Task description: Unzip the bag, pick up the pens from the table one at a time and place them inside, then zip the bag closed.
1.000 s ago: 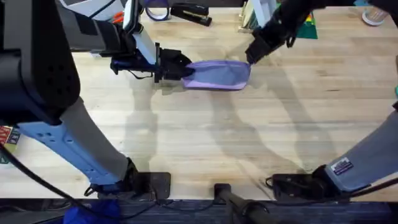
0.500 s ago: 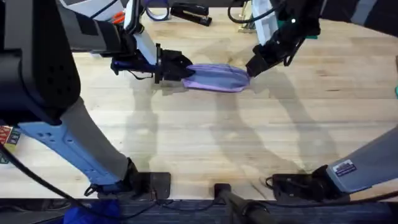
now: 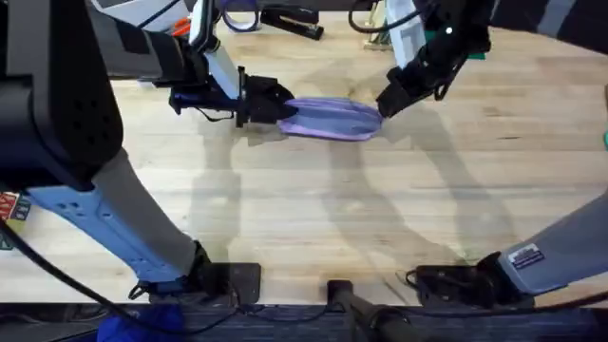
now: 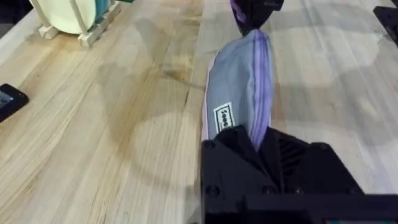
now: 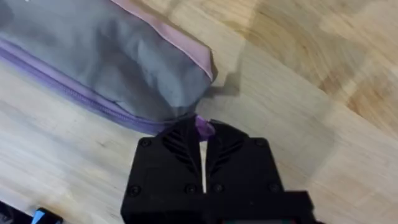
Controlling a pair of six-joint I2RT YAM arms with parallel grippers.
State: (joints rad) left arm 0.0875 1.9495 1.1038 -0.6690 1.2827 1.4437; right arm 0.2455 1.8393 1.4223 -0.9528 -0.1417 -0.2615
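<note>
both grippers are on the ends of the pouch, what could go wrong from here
1. The right gripper pinches only a small purple tab at the end of the bag; a hard pull could slip it free.
2. The left gripper clamps the other end, and the bag is stretched between the two just above the table. If either grip gives, the bag may twist or bunch and the zipper could jam.

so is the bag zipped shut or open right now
Shut, as far as shown: the bag's purple zipper line runs unbroken, no gap. Both grippers pinch its ends.
</note>
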